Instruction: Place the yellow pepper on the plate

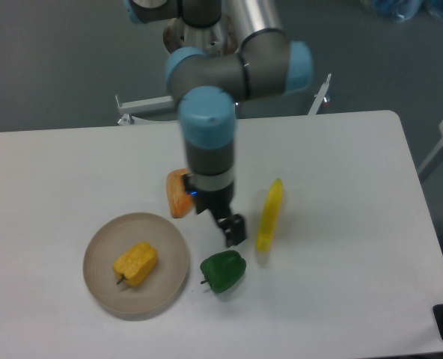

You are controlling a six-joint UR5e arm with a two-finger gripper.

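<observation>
The yellow pepper (135, 262) lies on the beige plate (105, 290) at the table's front left, its dark stem pointing front-left. My gripper (233, 231) hangs above the table right of the plate, high above and behind the green pepper (223, 271). It holds nothing that I can see. Only one dark finger shows clearly, but the jaws stand wide open.
An orange wedge-shaped item (178, 193) lies just left of the arm's wrist. A long slim yellow pod (269, 214) lies right of the gripper. The table's right edge (423, 217) is rounded at the far corner.
</observation>
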